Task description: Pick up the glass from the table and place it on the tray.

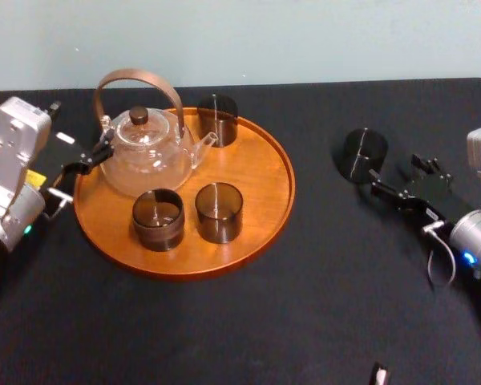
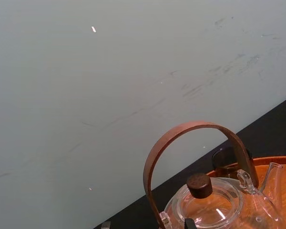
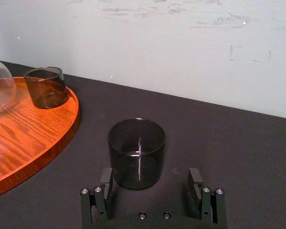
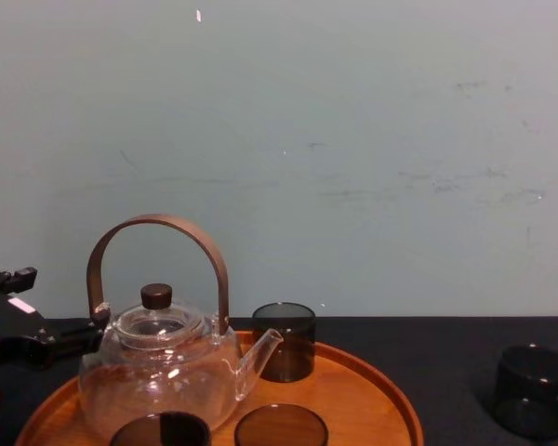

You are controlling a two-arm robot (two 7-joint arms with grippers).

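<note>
The flat matte black table [image 1: 321,321] carries the large round orange-brown wooden tray with a low raised rim [image 1: 260,184], which sits on the table's left half, nearer the far edge than the near edge. The short cylindrical smoky dark glass [image 1: 364,152] stands upright on the bare table surface in the right half, well apart from the tray's right rim and closer to the far edge. The right gripper [image 1: 395,176] is low over the table on the near right side of this glass, with its jaws spread wide and holding nothing. In the right wrist view the glass stands just ahead of the two black fingertips [image 3: 106,179], closer to one of them than to the other; whether that one touches the glass cannot be told. On the tray, a clear round glass teapot with an arched brown wooden handle and a dark knob on its lid [image 1: 148,152] occupies the left portion, its spout pointing toward the tray's far right. Three more smoky dark cylindrical glasses stand upright on the tray: one at the far rim beside the spout [image 1: 217,120], and two side by side near the front, the left [image 1: 158,218] and the right [image 1: 218,212]. The left gripper [image 1: 96,154] is at the tray's left rim, just beside the teapot's handle base; it is fully open.
</note>
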